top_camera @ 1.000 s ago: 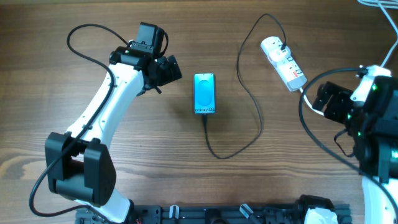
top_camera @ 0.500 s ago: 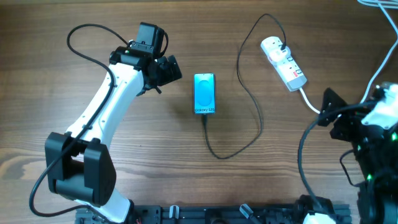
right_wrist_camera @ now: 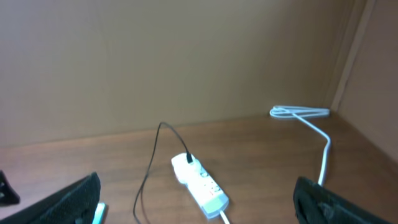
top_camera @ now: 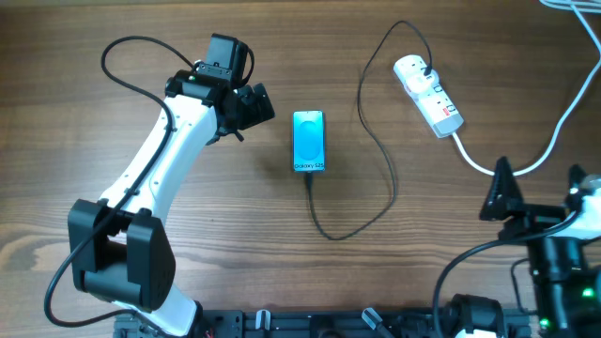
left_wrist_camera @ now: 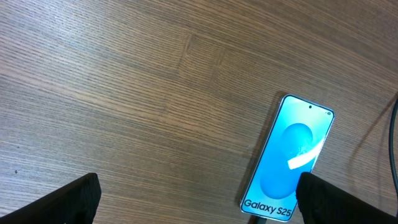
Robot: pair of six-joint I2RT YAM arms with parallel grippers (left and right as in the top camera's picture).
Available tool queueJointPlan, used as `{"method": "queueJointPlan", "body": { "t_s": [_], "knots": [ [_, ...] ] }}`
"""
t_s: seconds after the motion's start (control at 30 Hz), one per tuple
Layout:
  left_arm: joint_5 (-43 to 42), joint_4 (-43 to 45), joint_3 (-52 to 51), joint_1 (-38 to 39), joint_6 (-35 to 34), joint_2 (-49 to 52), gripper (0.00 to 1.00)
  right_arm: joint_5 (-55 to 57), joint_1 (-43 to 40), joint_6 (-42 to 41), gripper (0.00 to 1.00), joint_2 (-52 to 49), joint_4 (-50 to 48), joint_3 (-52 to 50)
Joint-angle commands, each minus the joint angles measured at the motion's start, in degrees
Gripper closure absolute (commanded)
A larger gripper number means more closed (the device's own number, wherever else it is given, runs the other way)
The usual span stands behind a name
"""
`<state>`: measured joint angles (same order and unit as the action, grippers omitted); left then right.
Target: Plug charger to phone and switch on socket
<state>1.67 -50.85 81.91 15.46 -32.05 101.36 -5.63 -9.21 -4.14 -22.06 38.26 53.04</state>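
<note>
The phone lies flat mid-table, teal screen up, with its "Galaxy S25" strip at the near end. It also shows in the left wrist view. The black charger runs from the phone's near end, loops right, then goes up to the white socket. Its tip meets the phone's edge, but I cannot tell how deep it sits. My left gripper is open and empty just left of the phone. My right gripper is open and empty, well in front of the socket.
The socket's thick white lead curves right and back to a coil at the table's back right. It also shows in the right wrist view. A wall stands behind the table. The left arm's own black cable arcs above its elbow.
My right arm has pulled back from beside the socket towards the front right of the table. The left arm, phone, charger and socket have not moved.
</note>
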Motion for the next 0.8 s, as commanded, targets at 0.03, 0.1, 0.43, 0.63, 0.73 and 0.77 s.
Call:
{"method": "queueJointPlan", "body": {
  "t_s": [0.03,0.1,0.43,0.63,0.73,0.77],
  "knots": [
    [0.79,-0.02,-0.15,-0.31,-0.37,-0.11,0.0,-2.4,2.89,1.01,0.0,8.81,-8.37,-13.2],
    [0.79,-0.02,-0.15,-0.31,-0.37,-0.11,0.0,-2.71,4.46,0.96,0.0,12.24,-12.96,-18.75],
    [0.79,-0.02,-0.15,-0.31,-0.37,-0.11,0.0,-3.02,10.49,0.98,0.0,20.15,-33.24,-39.54],
    [0.79,-0.02,-0.15,-0.31,-0.37,-0.11,0.0,-1.53,11.19,0.85,0.0,21.88,-41.05,-46.4],
    [0.79,-0.02,-0.15,-0.31,-0.37,-0.11,0.0,0.52,11.19,-0.48,0.0,21.88,-42.23,-47.54],
    [0.79,-0.02,-0.15,-0.31,-0.37,-0.11,0.0,1.18,11.19,-0.52,0.0,21.88,-42.66,-47.89]
  ]
}}
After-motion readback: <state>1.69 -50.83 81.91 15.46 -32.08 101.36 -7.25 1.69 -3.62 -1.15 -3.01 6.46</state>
